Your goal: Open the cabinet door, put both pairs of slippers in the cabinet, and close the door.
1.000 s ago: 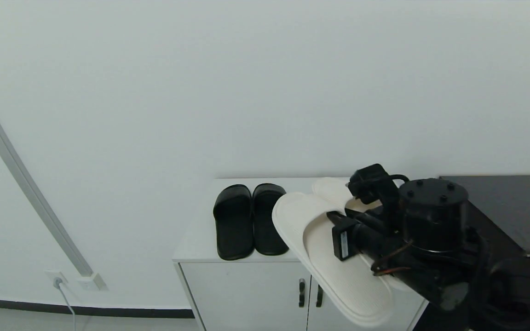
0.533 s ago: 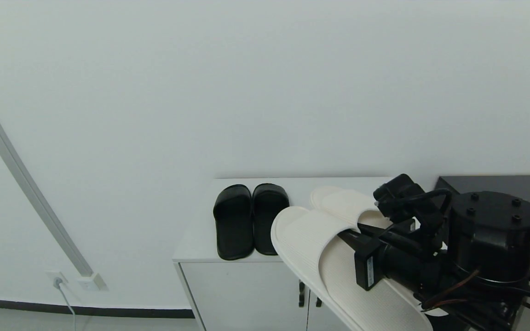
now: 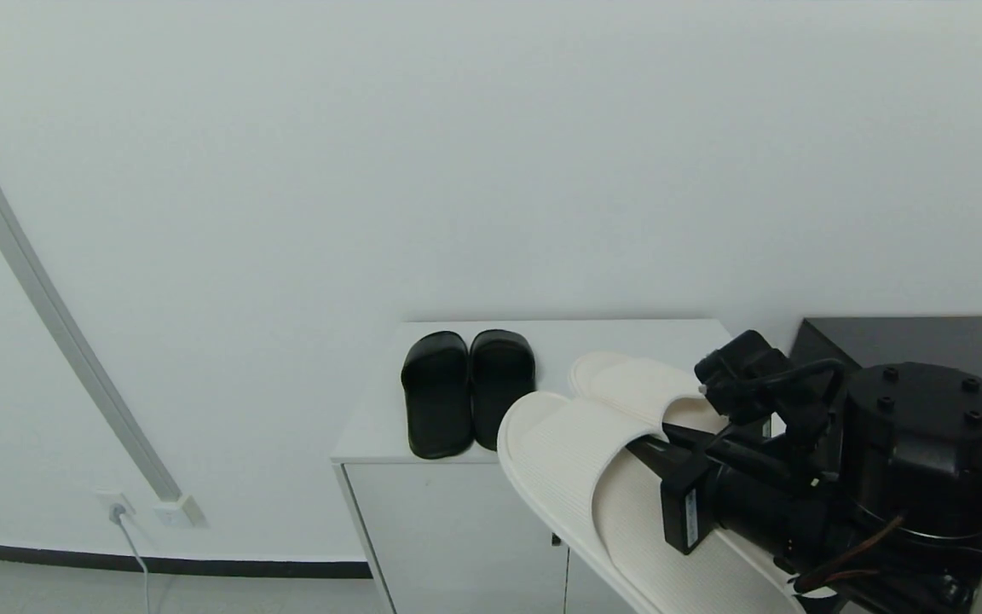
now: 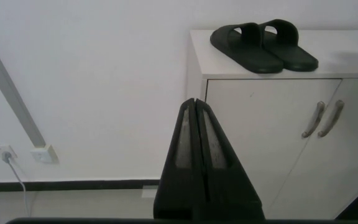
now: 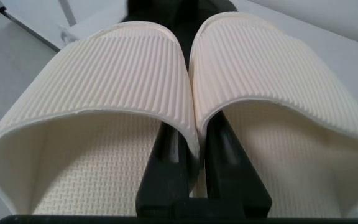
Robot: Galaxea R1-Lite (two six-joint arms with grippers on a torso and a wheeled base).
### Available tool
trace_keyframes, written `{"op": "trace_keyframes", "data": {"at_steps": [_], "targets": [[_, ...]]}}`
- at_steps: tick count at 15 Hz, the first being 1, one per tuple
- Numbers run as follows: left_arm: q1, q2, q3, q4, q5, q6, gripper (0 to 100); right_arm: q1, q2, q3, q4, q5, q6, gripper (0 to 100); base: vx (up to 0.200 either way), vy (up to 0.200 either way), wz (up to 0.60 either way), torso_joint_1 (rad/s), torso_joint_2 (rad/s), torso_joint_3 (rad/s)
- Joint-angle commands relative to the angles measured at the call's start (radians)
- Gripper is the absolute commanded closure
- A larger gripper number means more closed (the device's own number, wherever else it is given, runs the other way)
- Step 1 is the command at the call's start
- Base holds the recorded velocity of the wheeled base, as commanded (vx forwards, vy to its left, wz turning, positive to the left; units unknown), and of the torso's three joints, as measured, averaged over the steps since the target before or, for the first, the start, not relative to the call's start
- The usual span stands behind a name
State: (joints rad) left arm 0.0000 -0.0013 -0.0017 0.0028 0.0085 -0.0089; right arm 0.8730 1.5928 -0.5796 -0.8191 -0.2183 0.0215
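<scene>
A pair of black slippers lies side by side on top of the white cabinet, whose two doors with dark handles are closed. My right gripper holds a pair of white slippers in the air in front of the cabinet's right side, its fingers pinching the inner edges of both straps. My left gripper is shut with nothing in it, low and to the left of the cabinet.
A white wall stands behind the cabinet. A grey diagonal conduit runs down the wall to a socket and cable near the floor. A dark table stands to the right of the cabinet.
The right gripper has carried the white slippers off the cabinet top, toward me and to the right. The head camera has shifted slightly.
</scene>
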Motion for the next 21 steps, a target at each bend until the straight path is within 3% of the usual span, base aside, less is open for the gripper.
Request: {"op": "trace_keyframes", "data": {"at_steps": [1,4,21], "targets": [[0.002,0.001,0.0,0.0,0.001,0.0,100,0.0,0.001,0.007,0.0,-0.001,0.0,100,-0.2,0.0,0.0,-0.012,-0.01,0.002],[0.0,0.001,0.0,0.0,0.001,0.0,100,-0.002,0.001,0.014,-0.003,0.0,0.0,100,-0.2,0.0,0.0,-0.001,0.0,0.001],[0.0,0.001,0.0,0.0,-0.001,0.004,100,-0.022,0.009,0.044,-0.003,0.0,0.0,100,0.0,0.0,0.0,-0.012,0.02,0.015]]}}
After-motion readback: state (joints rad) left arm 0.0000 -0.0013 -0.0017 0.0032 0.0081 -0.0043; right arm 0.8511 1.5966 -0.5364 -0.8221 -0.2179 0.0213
